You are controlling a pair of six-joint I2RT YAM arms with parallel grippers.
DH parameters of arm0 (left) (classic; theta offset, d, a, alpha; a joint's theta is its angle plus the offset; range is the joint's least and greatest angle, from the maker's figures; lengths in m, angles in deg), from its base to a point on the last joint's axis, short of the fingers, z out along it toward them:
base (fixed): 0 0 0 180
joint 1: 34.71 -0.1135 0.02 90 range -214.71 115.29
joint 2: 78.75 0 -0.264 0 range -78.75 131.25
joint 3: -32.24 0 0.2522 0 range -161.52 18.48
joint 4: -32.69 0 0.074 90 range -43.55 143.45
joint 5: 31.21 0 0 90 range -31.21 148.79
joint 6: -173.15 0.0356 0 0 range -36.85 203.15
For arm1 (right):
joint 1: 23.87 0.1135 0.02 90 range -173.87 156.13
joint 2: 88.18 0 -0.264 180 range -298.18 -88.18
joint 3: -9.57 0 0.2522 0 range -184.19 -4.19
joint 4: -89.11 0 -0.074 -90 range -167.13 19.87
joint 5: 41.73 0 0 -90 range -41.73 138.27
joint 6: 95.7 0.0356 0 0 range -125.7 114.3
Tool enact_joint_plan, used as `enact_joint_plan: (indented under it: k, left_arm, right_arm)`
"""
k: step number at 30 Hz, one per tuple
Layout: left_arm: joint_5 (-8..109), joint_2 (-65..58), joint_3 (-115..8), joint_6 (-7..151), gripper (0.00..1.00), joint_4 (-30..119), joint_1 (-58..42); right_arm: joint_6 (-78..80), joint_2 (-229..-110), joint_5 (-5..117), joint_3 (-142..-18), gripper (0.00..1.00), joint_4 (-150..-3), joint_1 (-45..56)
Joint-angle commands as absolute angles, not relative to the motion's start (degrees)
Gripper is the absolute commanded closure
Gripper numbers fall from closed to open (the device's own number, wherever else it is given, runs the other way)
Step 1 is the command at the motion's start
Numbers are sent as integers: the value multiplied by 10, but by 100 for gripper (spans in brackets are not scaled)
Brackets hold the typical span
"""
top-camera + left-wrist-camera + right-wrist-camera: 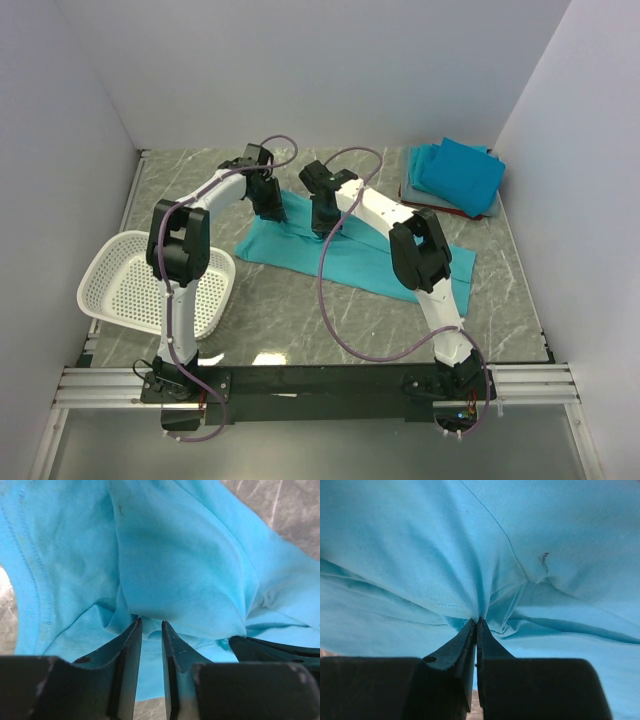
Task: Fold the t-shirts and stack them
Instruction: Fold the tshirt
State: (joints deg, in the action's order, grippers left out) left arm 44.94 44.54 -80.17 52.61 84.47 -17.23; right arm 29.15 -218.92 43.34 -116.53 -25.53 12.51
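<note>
The right gripper (476,621) clamps tight on a pinch of the bright teal cloth t-shirt (360,262); the left gripper (151,624) is at a fold, jaws barely apart. Shirt lies mid-table, long axis ten to four o'clock; folded shirts (455,175) stacked at one o'clock.

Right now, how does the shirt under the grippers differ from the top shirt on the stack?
The spread shirt lies long and rumpled across the middle; the top stacked shirt is folded compact in the far right corner. The first is pinched by the right gripper; the second lies untouched on other shirts. The first is teal, the second blue.
</note>
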Motion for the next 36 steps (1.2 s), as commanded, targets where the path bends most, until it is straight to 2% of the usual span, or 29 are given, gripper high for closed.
enact_joint_plan:
  k: [1, 13, 18, 23, 36]
  left_arm:
    - [481, 439, -821, 546, 71, 852, -166]
    - [503, 450, -828, 552, 73, 855, -154]
    - [507, 455, -826, 553, 83, 851, -151]
    - [513, 460, -818, 555, 99, 850, -151]
    - [520, 406, -822, 550, 100, 861, -154]
  right_arm:
    - [290, -2153, 432, -1153, 92, -258, 123]
    - [292, -2141, 434, -1134, 92, -268, 124]
    - [292, -2139, 435, -1129, 93, -270, 124]
    - [292, -2138, 437, -1130, 93, -271, 123]
    - [290, -2132, 440, -1138, 93, -263, 124]
